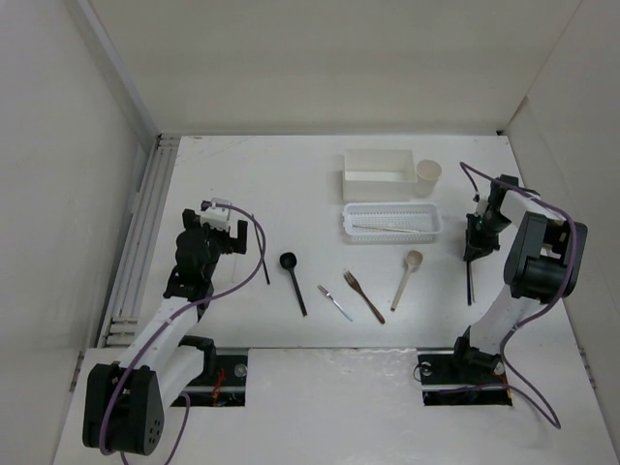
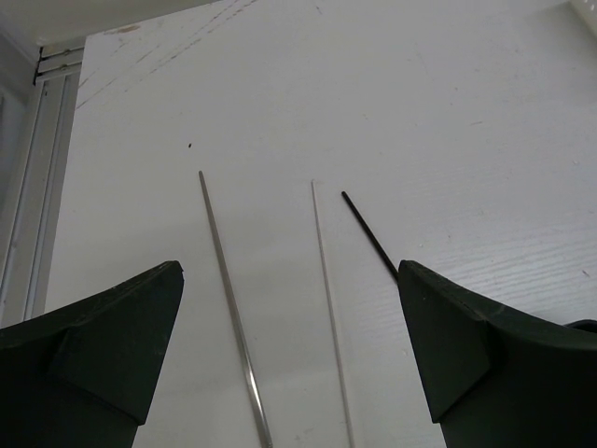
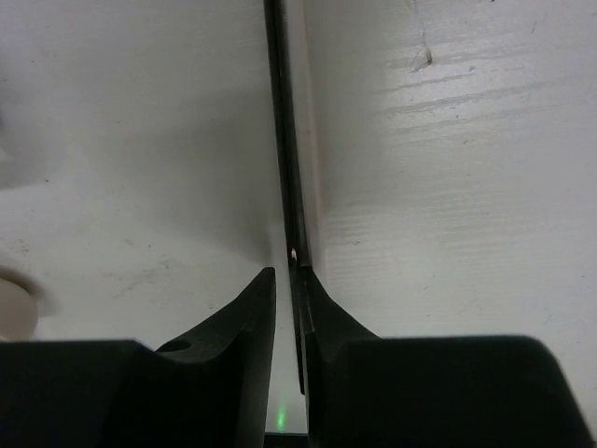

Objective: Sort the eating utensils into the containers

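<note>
My right gripper [image 1: 475, 250] is nearly shut around a thin dark chopstick [image 1: 470, 286]; in the right wrist view the chopstick [image 3: 283, 140] runs between the nearly closed fingers of that gripper [image 3: 289, 273]. My left gripper [image 1: 225, 240] is open and empty over the table. In the left wrist view that gripper [image 2: 290, 271] frames two thin silvery rods [image 2: 229, 299], with a second dark chopstick [image 2: 368, 233] by the right finger; this chopstick also shows from above [image 1: 263, 266]. The black spoon [image 1: 289, 261], silver fork [image 1: 335, 303], brown fork [image 1: 363, 295] and beige spoon [image 1: 407, 274] lie mid-table.
The rectangular box [image 1: 347, 174] and the cream cup [image 1: 428, 177] stand at the back. The perforated basket [image 1: 349, 225] in front of them holds thin silvery sticks [image 1: 392, 229]. White walls close in the table on three sides, with a grooved rail [image 1: 145, 223] along the left.
</note>
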